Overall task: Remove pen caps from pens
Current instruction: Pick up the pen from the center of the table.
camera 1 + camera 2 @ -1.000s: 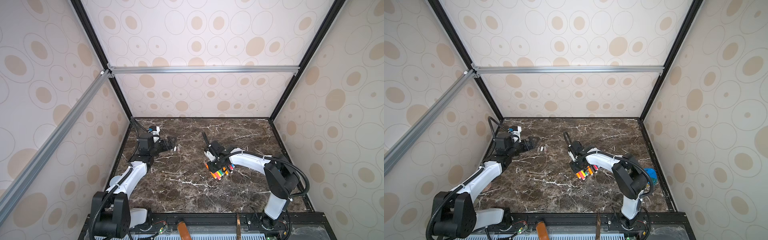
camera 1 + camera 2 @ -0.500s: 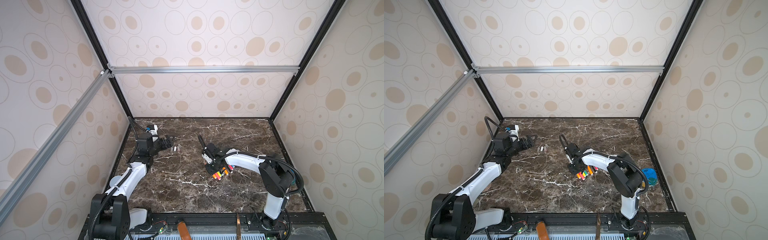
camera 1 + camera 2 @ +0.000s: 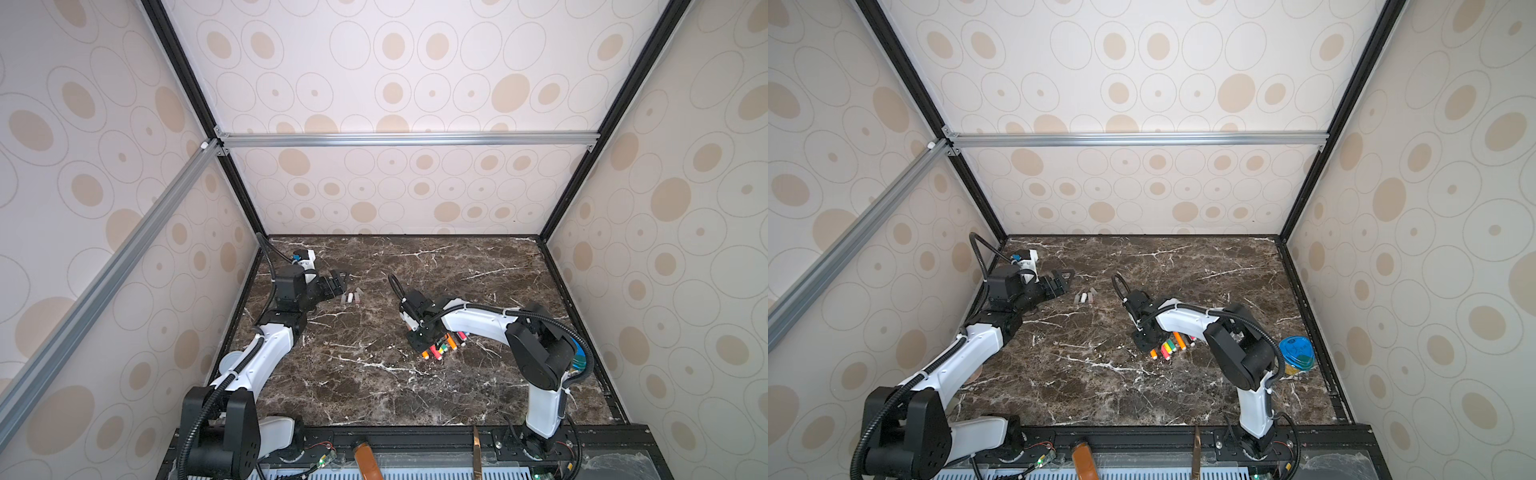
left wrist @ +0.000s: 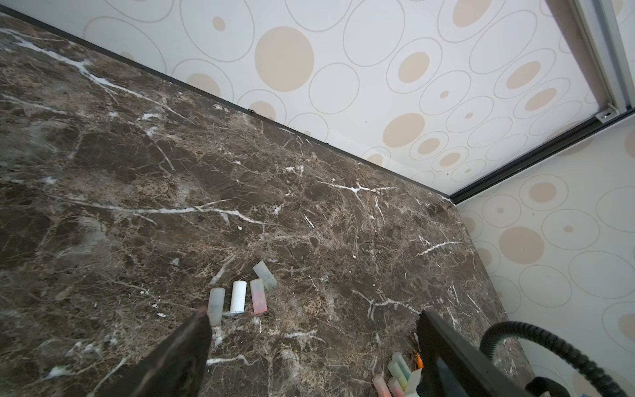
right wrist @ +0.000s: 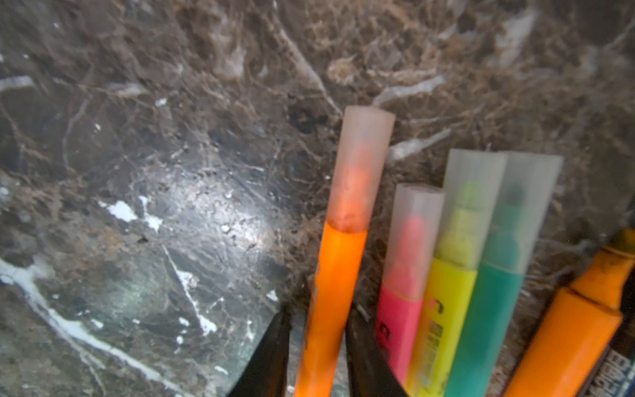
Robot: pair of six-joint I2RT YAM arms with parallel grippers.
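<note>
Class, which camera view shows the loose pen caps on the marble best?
The left wrist view: the loose pen caps lie near and sharp, four in all, one pinkish. Both top views show only tiny pale specks; the right wrist view shows none.

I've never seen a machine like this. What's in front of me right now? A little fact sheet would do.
surface: dark marble table
left gripper: open, empty, near the loose caps
loose caps: four, lying close together on the table, one pinkish
right gripper: a finger on each side of the capped orange pen; firm grip unclear
pink pen, yellow pen, green pen: capped, lying alongside it
second orange pen: cap off
</note>
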